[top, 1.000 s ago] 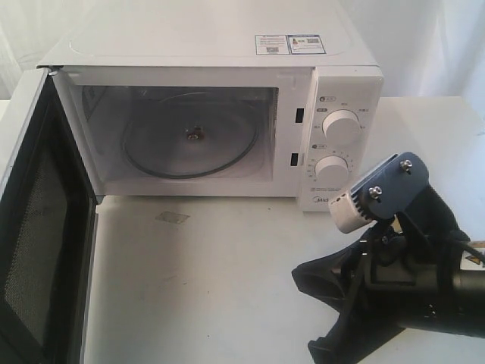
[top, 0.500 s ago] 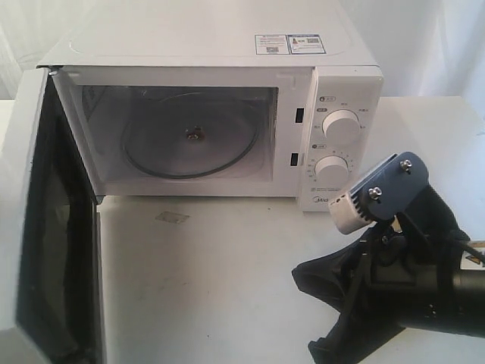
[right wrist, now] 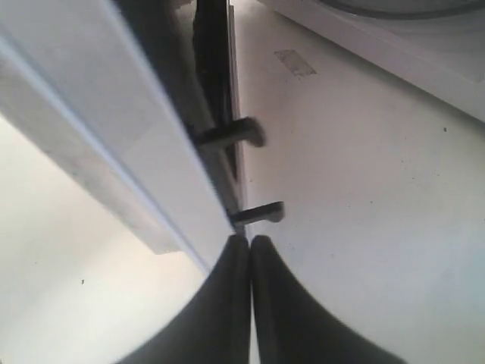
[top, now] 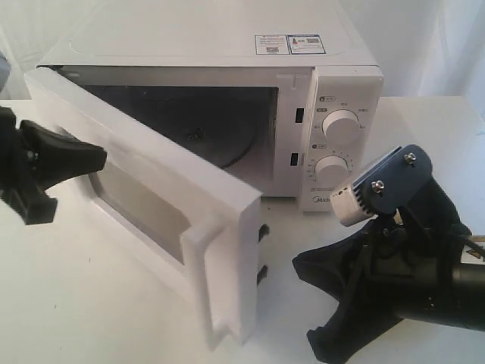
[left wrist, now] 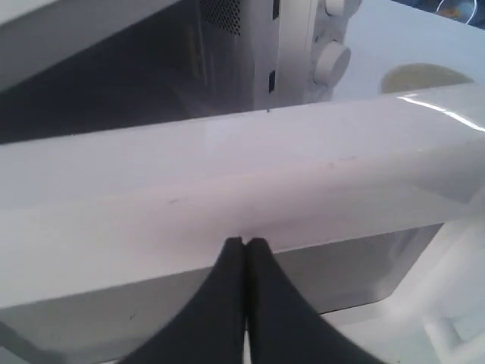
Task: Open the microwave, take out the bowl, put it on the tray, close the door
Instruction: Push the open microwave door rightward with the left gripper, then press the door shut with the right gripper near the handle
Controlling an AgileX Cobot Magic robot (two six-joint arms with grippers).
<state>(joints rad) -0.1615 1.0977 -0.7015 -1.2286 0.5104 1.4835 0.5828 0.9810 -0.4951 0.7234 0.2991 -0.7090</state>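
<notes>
Fingers of the left hand [top: 97, 158] are pressed together into one black point. In the left wrist view that point [left wrist: 244, 244] sits against the outer face of the door [top: 174, 167], where the white frame meets the window [top: 144, 216].

The door stands upright on the worktop [top: 91, 318] side of the microwave [top: 212, 38], swung partway between open and shut. Its long axis runs from the hinge at the back left corner to the free edge at the front, right of centre. The outer face is turned to the left and front. It is white, with a rectangular window that looks pale grey from this angle and a tall vertical handle [top: 216, 296] at the free edge. Two dark latch hooks [top: 263, 229] stick out of that edge towards the right.

Behind it the cavity is dark. Right of the cavity are two round white knobs [top: 342, 127], and stickers [top: 292, 43] lie on top.

Lower right, the right hand [right wrist: 250, 244] has its fingers pressed together, holding nothing, just beside the door's hooked edge.
</notes>
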